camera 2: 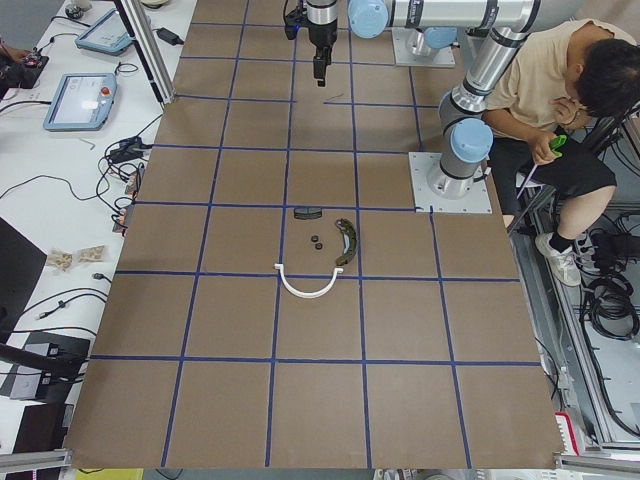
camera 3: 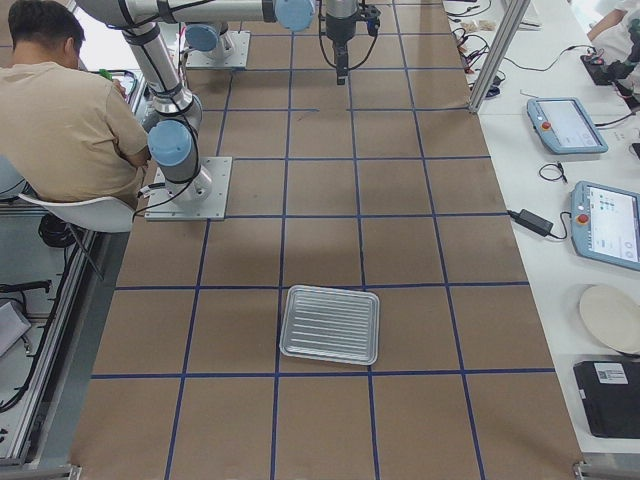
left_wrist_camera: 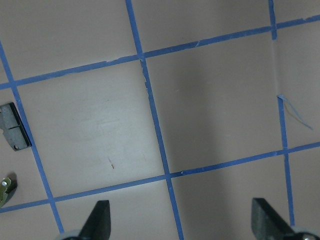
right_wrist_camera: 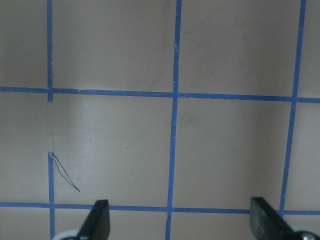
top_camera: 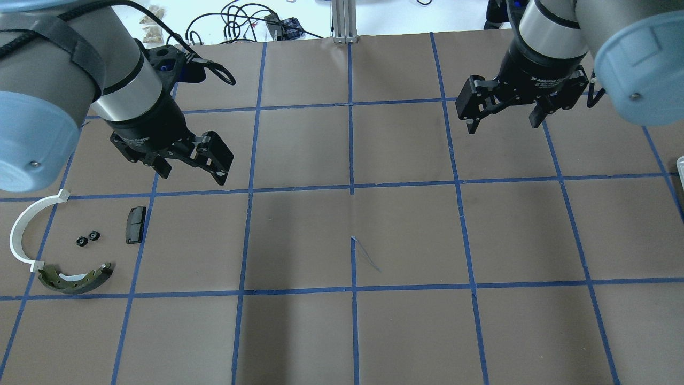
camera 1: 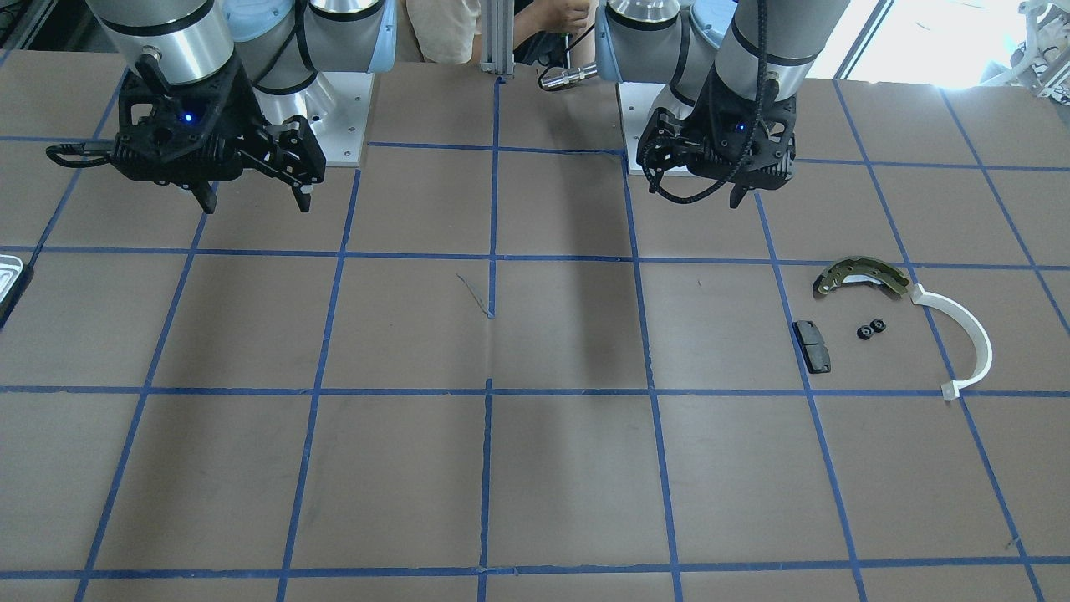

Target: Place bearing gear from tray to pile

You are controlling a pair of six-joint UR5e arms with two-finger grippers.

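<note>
Two small black bearing gears (camera 1: 871,329) (top_camera: 87,238) lie side by side on the table inside the pile. Around them are the olive-and-silver brake shoe (camera 1: 861,274) (top_camera: 77,278), the white plastic arc (camera 1: 971,334) (top_camera: 20,230) and the black pad (camera 1: 812,345) (top_camera: 135,225). The silvery tray (camera 3: 330,325) shows nothing on its ribbed floor; only its corner (camera 1: 8,272) appears in the front view. My left gripper (top_camera: 192,174) (camera 1: 700,191) (left_wrist_camera: 181,222) hangs open above the table, beside the pile. My right gripper (top_camera: 502,125) (camera 1: 255,205) (right_wrist_camera: 181,222) hangs open too, holding nothing.
The brown table is ruled by blue tape into squares. A person (camera 2: 560,100) (camera 3: 70,110) sits behind the robot bases. Tablets and cables lie on the white benches (camera 3: 590,200) along the far side.
</note>
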